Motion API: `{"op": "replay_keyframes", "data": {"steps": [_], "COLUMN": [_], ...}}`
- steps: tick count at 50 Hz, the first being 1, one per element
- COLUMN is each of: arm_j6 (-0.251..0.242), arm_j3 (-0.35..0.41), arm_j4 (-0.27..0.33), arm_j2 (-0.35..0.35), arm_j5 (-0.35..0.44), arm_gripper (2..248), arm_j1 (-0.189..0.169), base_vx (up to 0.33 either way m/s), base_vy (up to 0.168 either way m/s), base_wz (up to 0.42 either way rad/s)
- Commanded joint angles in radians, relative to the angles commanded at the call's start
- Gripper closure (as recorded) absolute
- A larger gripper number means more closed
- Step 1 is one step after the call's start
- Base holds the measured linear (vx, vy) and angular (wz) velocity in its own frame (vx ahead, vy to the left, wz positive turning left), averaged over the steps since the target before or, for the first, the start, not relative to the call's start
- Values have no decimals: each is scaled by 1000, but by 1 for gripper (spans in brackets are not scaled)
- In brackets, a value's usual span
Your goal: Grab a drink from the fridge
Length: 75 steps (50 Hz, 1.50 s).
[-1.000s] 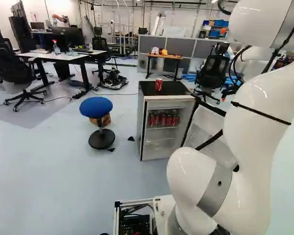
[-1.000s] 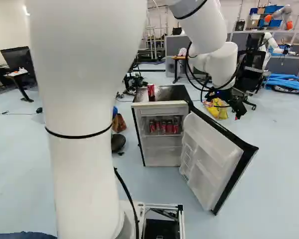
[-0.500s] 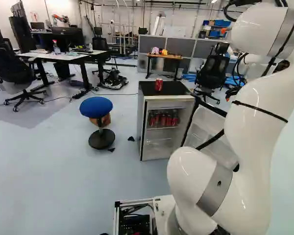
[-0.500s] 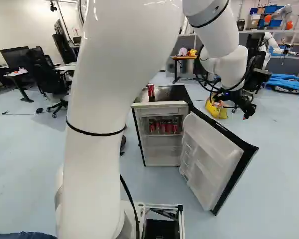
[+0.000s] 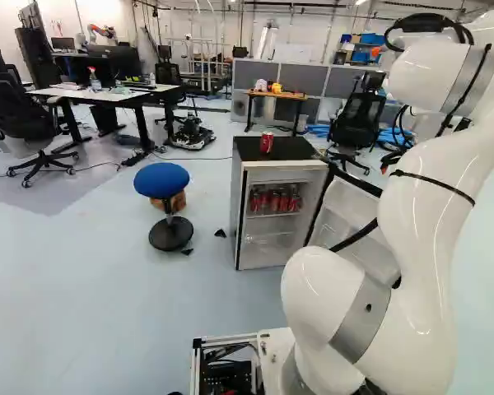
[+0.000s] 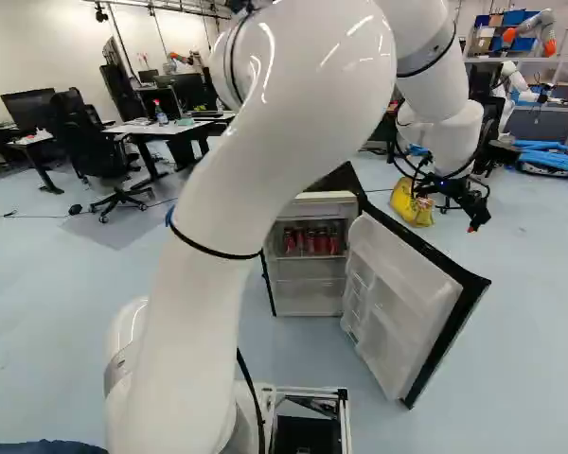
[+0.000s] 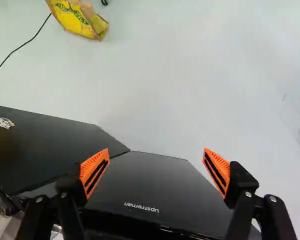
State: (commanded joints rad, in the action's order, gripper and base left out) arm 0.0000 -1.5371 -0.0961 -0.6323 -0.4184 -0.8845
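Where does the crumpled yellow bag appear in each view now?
Left base view: not in it.
Right base view: the bag is right of the middle, left of the jaws.
Wrist view: well ahead of the jaws.
Shared landmark: the flat black refrigerator top.

The scene is viewed from behind the arm point(image 5: 432, 222) in both base views, on its left in one, on its right in the other; each is aimed ahead and slightly down. The fridge's front edge point(image 5: 284, 164) and open door point(image 6: 388, 303) are shared by both, seen at middle distance across the floor point(image 5: 82, 288). The wrist view is taken from much nearer, aimed down along the gripper point(image 6: 473, 225) over the door and a corner of the fridge top. The yellow bag point(image 7: 80, 20) is shared with the right base view.
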Motion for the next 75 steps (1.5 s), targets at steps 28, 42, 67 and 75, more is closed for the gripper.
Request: {"op": "replay_keyframes", "data": {"steps": [28,42,67,75], "arm_j6": [0,0,0,0], "arm_j3": [-32,-33,-41,-38], "arm_j4": [0,0,0,0], "arm_j2": [-64,-67,-89,-86], "arm_j5": [-84,-126,-203,-217], "arm_gripper": [3,3,3,3], "arm_j1": [-4,-4,-4,-4], "base_vx": [0,0,0,0], "base_vy": [0,0,0,0], "base_wz": [0,0,0,0]}}
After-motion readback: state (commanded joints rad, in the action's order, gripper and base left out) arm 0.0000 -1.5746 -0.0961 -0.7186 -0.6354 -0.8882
